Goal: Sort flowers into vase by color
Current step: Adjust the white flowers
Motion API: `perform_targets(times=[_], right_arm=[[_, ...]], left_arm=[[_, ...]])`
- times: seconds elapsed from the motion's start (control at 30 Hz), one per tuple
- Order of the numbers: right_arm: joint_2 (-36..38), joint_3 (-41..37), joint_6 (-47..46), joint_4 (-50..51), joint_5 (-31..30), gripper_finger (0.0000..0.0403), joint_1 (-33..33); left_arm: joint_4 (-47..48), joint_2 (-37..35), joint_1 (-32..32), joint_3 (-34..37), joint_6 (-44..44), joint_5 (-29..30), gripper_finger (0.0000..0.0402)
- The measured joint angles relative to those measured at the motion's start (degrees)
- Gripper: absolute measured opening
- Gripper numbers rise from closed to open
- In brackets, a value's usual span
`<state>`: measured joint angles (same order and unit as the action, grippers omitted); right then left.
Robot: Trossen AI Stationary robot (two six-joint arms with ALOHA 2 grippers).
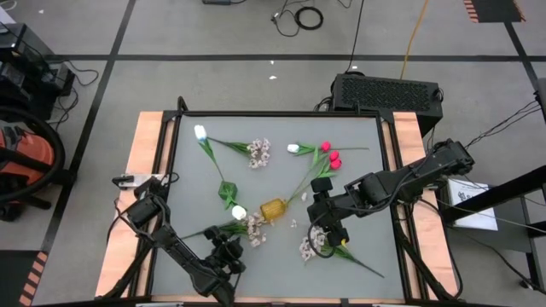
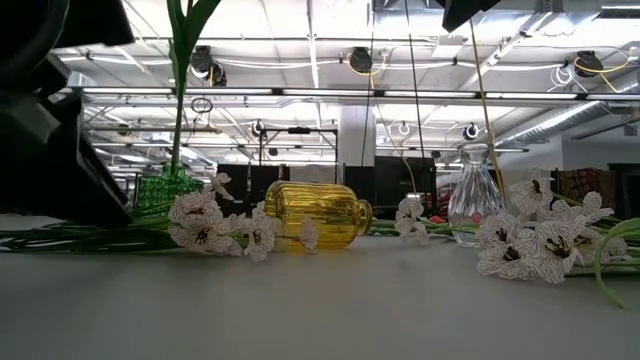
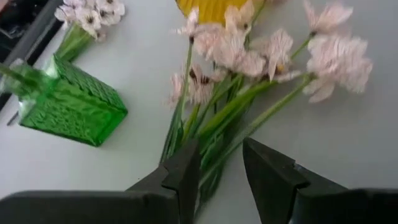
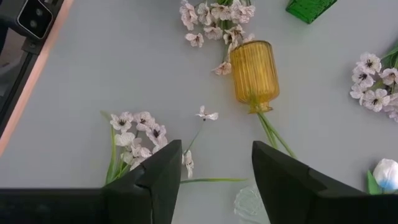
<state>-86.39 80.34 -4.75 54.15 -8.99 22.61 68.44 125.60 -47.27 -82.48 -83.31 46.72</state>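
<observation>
Grey tabletop: blossom spray stems [image 3: 214, 124] lie between spread left fingers [image 3: 180, 177].

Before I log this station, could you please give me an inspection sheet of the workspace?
Surface: grey table, wooden side rails.
Job's things: yellow vase lying on its side; green vase; clear vase upright; pink-red tulips, white tulips and blossom sprays scattered.
Clutter: nothing seen.
Grippers: left gripper straddles a spray's stems, grip unconfirmed; right gripper open, empty, above the table.
Cables: loose cables on the floor.
Surroundings: black case behind the table; red vacuum to the left.
</observation>
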Motion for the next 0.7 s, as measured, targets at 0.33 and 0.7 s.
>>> perform_targets(times=[0.33, 0.7], right_arm=[[0.00, 0.00, 0.27, 0.20, 0.07, 0.0187, 0.00], [0.00, -0.02, -0.63, 1.48, 0.11, 0.0187, 0.00]], left_arm=[[0.29, 0.00, -0.48, 0.81, 3.31, -0.41, 0.0073], [15.42, -1.25, -2.82, -2.72, 3.09, -11.44, 0.0136]])
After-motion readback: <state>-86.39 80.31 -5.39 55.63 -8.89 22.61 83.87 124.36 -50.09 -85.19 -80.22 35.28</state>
